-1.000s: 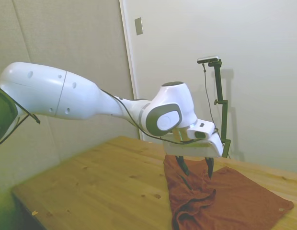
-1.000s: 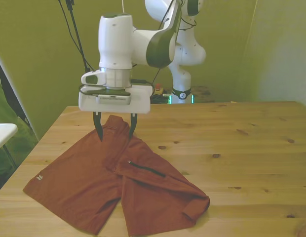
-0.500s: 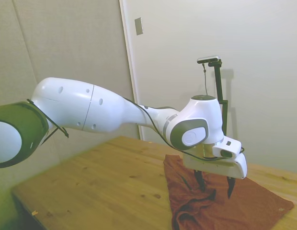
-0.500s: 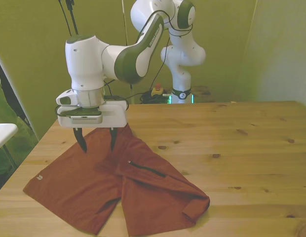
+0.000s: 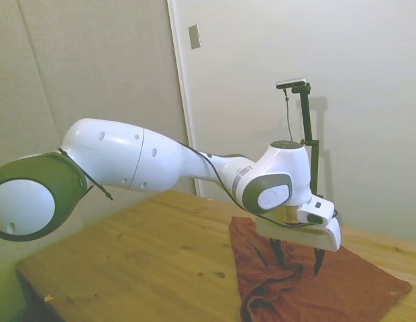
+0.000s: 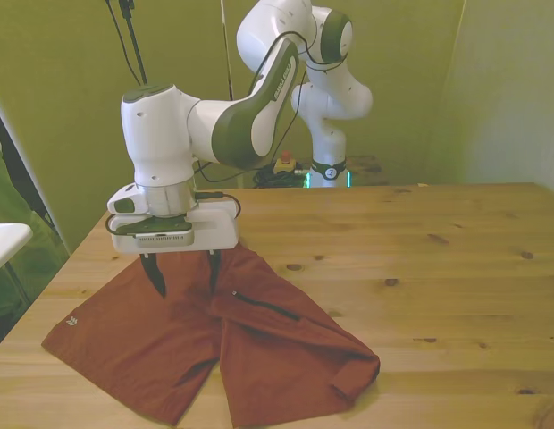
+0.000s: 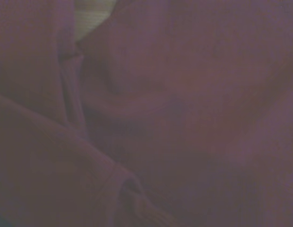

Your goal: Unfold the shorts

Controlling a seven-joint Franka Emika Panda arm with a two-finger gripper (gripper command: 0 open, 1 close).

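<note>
- Shorts [image 6: 259, 344] lie on the table [image 6: 438, 268], rust-red, at the corner nearest the front view's left; one leg flat toward that side, the other folded over with a rumpled ridge down the middle
- Pale tag [image 6: 72, 320] sits at the flat leg's outer hem, well apart from the pincer
- Pincer [image 6: 185, 274] hangs over the shorts' upper edge, jaws spread, holding nothing; fingertips look just above or barely on the cloth, can't tell which
- Wrist view: only blurred fabric folds of the shorts [image 7: 175, 123], a sliver of table at the top edge, so the camera is very close to the cloth
- Side view: pincer [image 5: 296, 258] is above the bunched part of the shorts [image 5: 355, 285], near the ridge
- Judgement: approach stage, grasp not yet made, unfolding not begun
- Risks:
  - closing here may pinch both layers at once, so a pull drags the whole garment instead of opening the fold
  - tips pressing into the table if descent goes on, since the cloth is thin
  - shallow bite on one layer could slip out mid-pull
  - shorts are close to the table edge; a drag toward the front view's left could slide them off
</note>
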